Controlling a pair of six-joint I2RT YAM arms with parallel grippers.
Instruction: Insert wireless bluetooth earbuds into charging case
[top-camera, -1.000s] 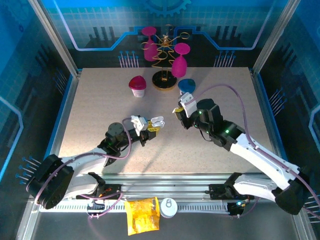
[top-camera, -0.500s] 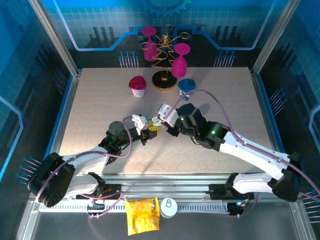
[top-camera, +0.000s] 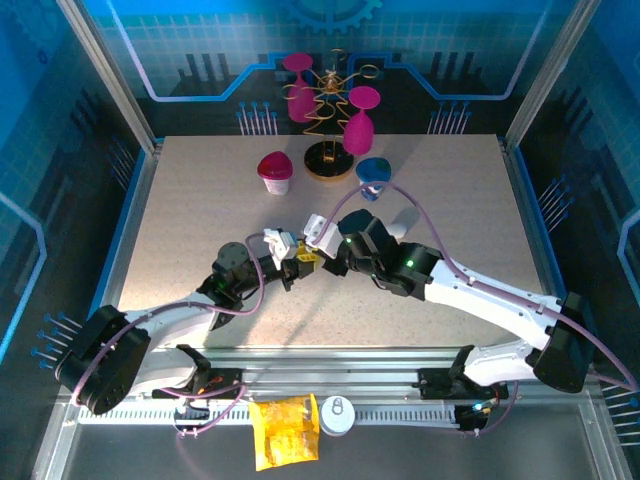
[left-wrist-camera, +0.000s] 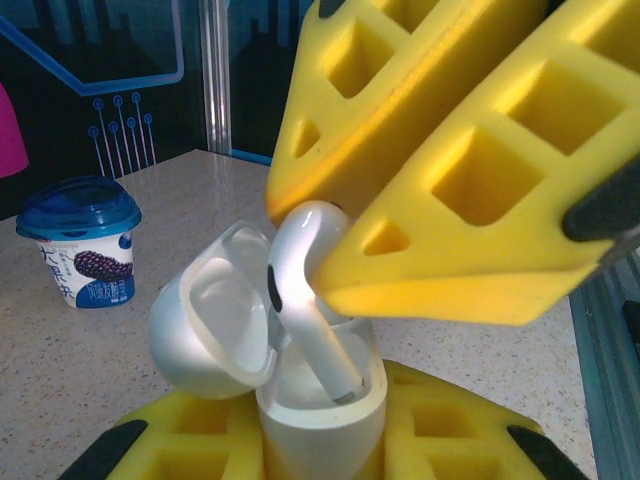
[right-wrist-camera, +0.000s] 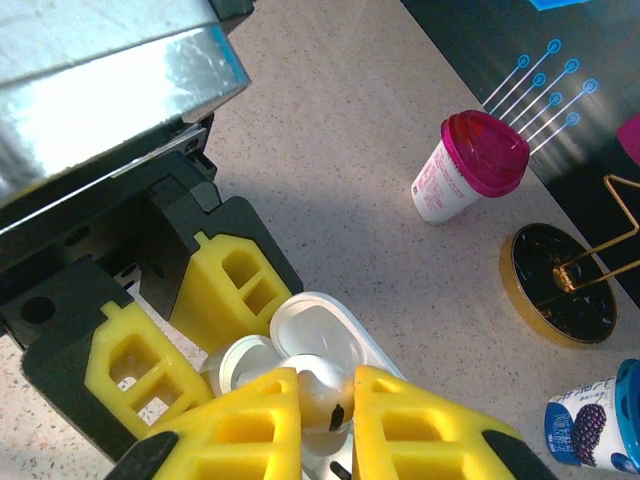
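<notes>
The white charging case stands upright with its lid swung open to the left. My left gripper is shut on its body, low in the left wrist view. My right gripper is shut on the head of one white earbud. The earbud hangs tilted over the case, and its stem tip reaches into the right-hand socket. In the right wrist view the earbud sits between my yellow fingertips, just above the open case. From above, both grippers meet at the table's middle.
At the back of the table stand a pink-lidded cup, a blue-lidded yoghurt cup and a gold wire stand hung with pink glasses. A yellow bag and a white round lid lie on the front rail.
My right arm has swung left, from about a hand's width away, and brought the earbud over the open case. The left arm has held still with the case.
</notes>
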